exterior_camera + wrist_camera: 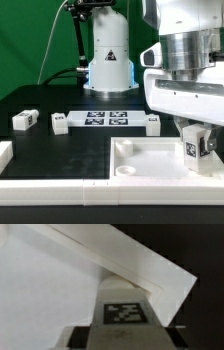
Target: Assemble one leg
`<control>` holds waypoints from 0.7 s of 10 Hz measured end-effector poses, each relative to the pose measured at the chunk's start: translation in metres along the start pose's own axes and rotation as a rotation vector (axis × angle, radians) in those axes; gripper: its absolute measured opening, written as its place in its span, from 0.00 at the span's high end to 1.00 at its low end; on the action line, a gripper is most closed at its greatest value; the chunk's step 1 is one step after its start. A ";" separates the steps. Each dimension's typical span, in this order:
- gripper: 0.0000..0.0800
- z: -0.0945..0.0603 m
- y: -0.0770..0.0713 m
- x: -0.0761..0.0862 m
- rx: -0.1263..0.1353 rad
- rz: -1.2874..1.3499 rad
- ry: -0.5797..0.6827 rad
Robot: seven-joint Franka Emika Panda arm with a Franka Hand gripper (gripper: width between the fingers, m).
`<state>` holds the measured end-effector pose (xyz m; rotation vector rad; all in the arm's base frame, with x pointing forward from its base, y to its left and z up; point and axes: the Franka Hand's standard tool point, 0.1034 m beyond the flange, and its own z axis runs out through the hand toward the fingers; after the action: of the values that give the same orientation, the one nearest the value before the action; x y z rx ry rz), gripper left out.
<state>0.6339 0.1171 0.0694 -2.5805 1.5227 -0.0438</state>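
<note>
In the rimmed white panel [140, 165] the leg [190, 150] (tag outward) stands upright — the tool [196, 148] clamped around it.

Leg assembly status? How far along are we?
Done: one leg is picked up, jaws shut on it. In hand: it stands in the white panel's corner on the exterior view's right; whether it is seated is hidden. Left: fixing it in and letting go.
</note>
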 end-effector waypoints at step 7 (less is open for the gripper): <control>0.19 -0.003 -0.003 0.000 -0.009 -0.627 -0.003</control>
<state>0.6364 0.1179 0.0728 -2.9442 0.6572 -0.0988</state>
